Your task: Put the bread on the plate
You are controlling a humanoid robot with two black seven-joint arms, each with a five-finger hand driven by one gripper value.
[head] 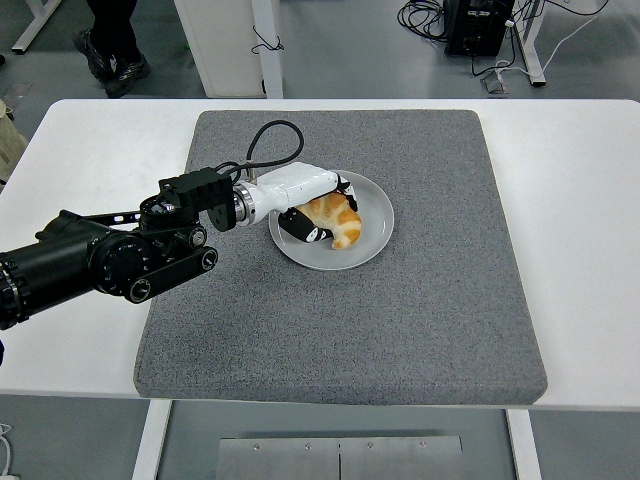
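Golden bread (335, 217) rests on the plate (372, 235) — white, round.

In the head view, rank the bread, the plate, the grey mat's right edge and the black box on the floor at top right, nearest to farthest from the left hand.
1. Bread: inside the left hand, fingers curled on it.
2. Plate: directly beneath hand and bread.
3. Grey mat's right edge: well to the hand's right.
4. Black box: on the floor beyond the table, top right.
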